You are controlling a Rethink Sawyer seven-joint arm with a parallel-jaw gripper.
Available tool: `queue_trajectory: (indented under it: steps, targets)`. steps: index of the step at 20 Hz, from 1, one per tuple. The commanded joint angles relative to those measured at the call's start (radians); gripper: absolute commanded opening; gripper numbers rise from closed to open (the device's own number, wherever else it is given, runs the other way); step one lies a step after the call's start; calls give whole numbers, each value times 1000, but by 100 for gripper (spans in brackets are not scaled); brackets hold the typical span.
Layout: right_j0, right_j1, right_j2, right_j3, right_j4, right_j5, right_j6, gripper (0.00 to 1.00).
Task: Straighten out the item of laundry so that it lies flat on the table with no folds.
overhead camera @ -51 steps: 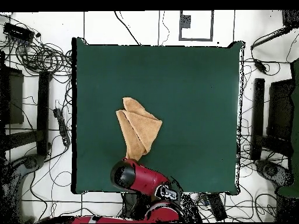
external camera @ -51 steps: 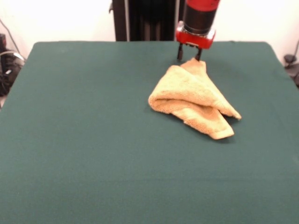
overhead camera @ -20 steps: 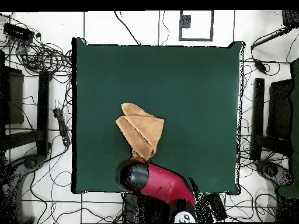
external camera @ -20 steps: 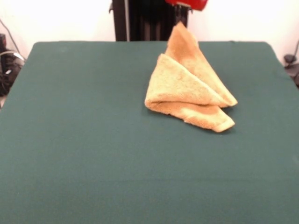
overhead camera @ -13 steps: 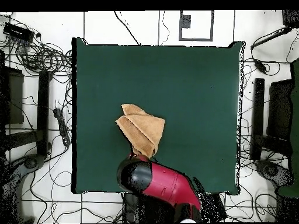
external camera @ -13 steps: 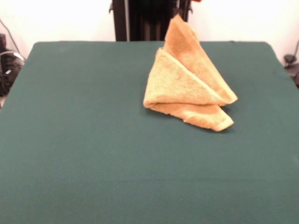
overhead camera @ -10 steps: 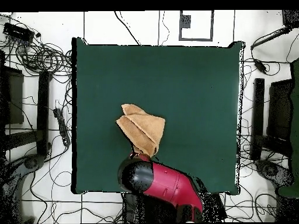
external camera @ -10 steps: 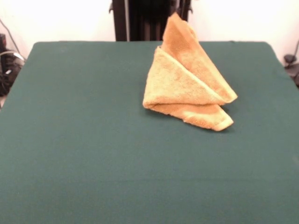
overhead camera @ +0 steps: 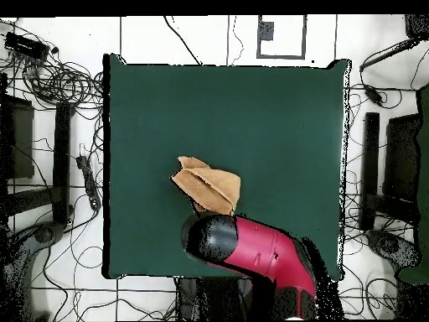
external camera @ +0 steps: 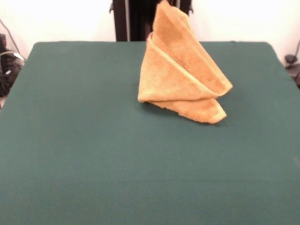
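The golden-tan towel [external camera: 178, 79] is drawn up into a tall folded peak. Its top corner reaches the top edge of the front view, and its lower folds rest on the dark green table [external camera: 93, 140]. In the overhead view the towel [overhead camera: 209, 186] lies left of the table's middle, with its near corner running under the arm's black end [overhead camera: 209, 239]. The gripper holds that raised corner. It is above the front view's edge and hidden under the arm in the overhead view.
The red arm [overhead camera: 268, 256] reaches over the table's [overhead camera: 276, 126] near edge in the overhead view. The black pedestal [external camera: 140, 21] stands behind the far edge. Cables and stands [overhead camera: 50, 75] lie on the floor around the table.
The towel's peak has risen higher and shifted left in the front view, dragging the lower folds with it. In the overhead view the arm has moved further over the table.
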Motion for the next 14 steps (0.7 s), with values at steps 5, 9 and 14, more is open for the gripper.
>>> queue_trajectory:
  steps: [5, 9, 14]
  targets:
    - [-107, 60, 144, -251, -86, 171, -73, 0]
    - [-127, 81, 168, -282, -100, 191, -81, 0]
    - [-151, 99, 206, -298, -123, 163, -90, 0]
